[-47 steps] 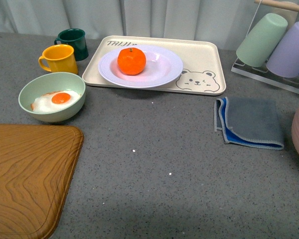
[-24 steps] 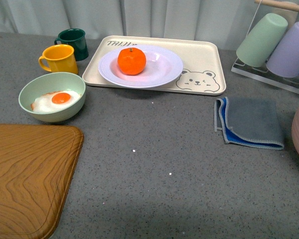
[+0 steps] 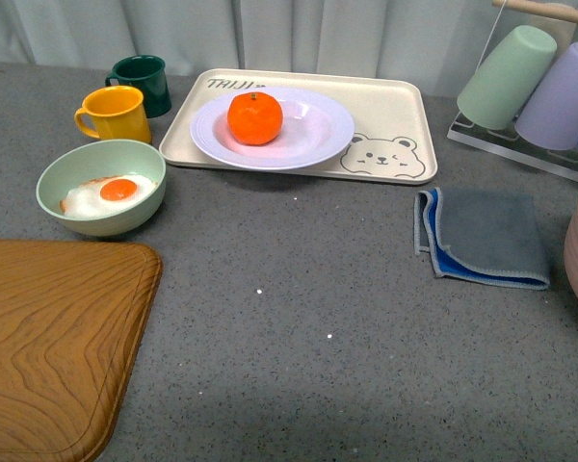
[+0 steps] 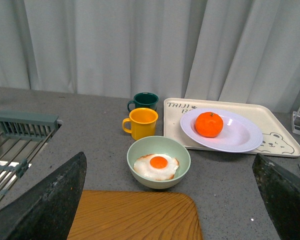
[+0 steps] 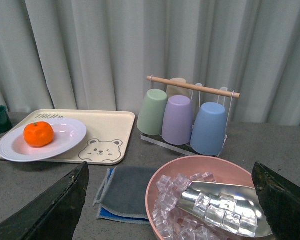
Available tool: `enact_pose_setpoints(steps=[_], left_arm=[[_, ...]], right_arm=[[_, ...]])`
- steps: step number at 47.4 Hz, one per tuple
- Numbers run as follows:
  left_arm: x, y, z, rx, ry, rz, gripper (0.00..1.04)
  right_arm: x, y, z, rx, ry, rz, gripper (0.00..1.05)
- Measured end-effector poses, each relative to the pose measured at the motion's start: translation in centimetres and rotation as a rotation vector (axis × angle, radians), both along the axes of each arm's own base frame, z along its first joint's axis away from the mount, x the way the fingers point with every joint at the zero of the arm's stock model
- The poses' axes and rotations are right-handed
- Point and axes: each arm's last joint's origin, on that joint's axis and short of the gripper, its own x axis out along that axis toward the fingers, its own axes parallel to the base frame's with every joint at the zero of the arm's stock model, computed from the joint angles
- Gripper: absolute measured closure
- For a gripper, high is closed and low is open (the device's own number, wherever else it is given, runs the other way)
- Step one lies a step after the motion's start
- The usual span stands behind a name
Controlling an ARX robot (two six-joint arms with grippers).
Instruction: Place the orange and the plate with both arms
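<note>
The orange [image 3: 254, 117] lies on the left half of the white plate [image 3: 313, 135], which rests on a cream bear-print tray [image 3: 395, 106] at the back of the table. Both show in the wrist views too: orange [image 4: 209, 124] on plate [image 4: 242, 137], and orange [image 5: 38, 134] on plate [image 5: 65, 137]. Neither arm appears in the front view. My left gripper [image 4: 172, 200] is open, held back over the wooden board, far from the plate. My right gripper [image 5: 170, 200] is open above the pink bowl, with nothing between its fingers.
A green bowl with a fried egg [image 3: 101, 188], a yellow mug [image 3: 113, 114] and a dark green mug [image 3: 143, 82] stand left of the tray. A wooden board [image 3: 48, 346] fills the near left. A grey cloth [image 3: 484, 238], a cup rack [image 3: 539, 87] and a pink ice bowl [image 5: 205, 200] are on the right.
</note>
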Motion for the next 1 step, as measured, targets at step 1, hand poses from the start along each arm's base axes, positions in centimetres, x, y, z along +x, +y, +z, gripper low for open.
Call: enact_pose_setpoints(steps=[1], left_arm=[[0.0,0.0,0.0,0.0,0.0,0.0,0.07]], right_arm=[[0.0,0.0,0.0,0.0,0.0,0.0,0.09]])
